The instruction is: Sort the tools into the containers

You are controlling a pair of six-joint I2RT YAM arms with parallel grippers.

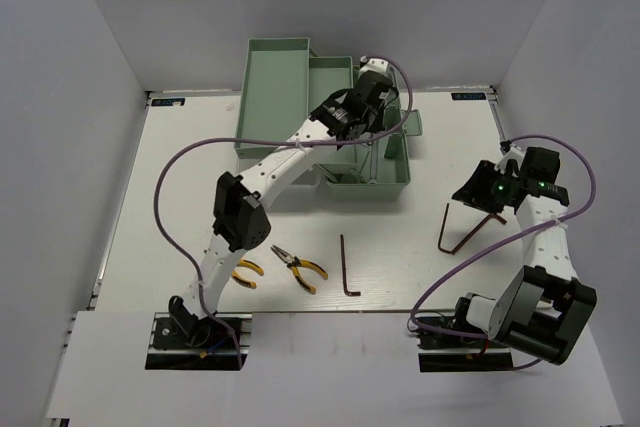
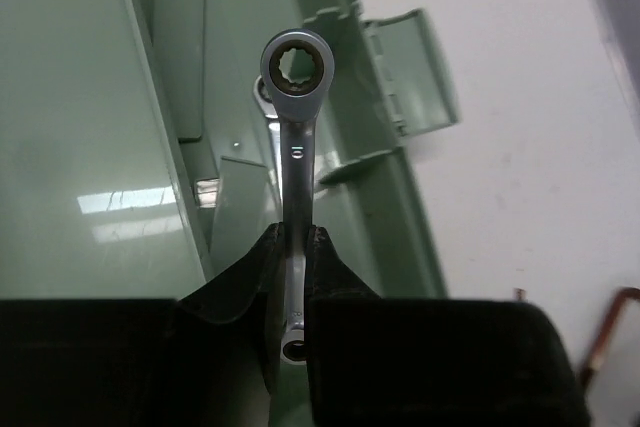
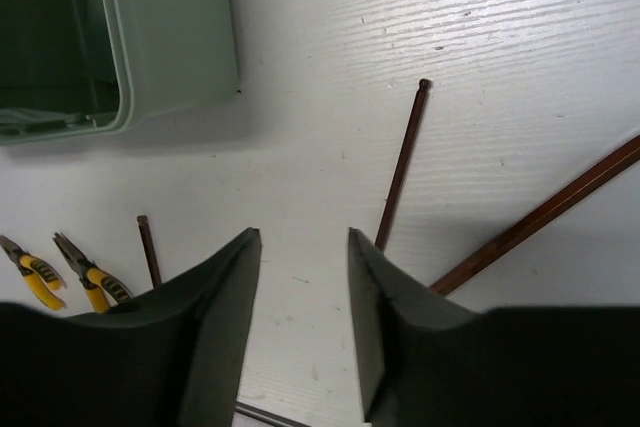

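My left gripper (image 1: pixel 350 112) reaches over the mint-green toolbox (image 1: pixel 275 97). In the left wrist view it (image 2: pixel 295 234) is shut on a silver wrench (image 2: pixel 297 137), held by the shaft with its ring end pointing out over a tray compartment (image 2: pixel 90 127). A second silver piece (image 2: pixel 262 97) peeks out behind the wrench. My right gripper (image 1: pixel 478 190) (image 3: pixel 300 237) is open and empty above the table, just behind a reddish-brown hex key (image 1: pixel 455 234) (image 3: pixel 402 165). Another reddish-brown hex key (image 1: pixel 345 267) (image 3: pixel 148 247) and two yellow-handled pliers (image 1: pixel 298 270) (image 1: pixel 246 273) lie on the table near the front.
The toolbox base bin (image 1: pixel 392 187) stands at the back centre, and its corner (image 3: pixel 170 27) shows in the right wrist view. The pliers (image 3: pixel 95 282) (image 3: pixel 30 272) lie far left of the right gripper. White walls enclose the table.
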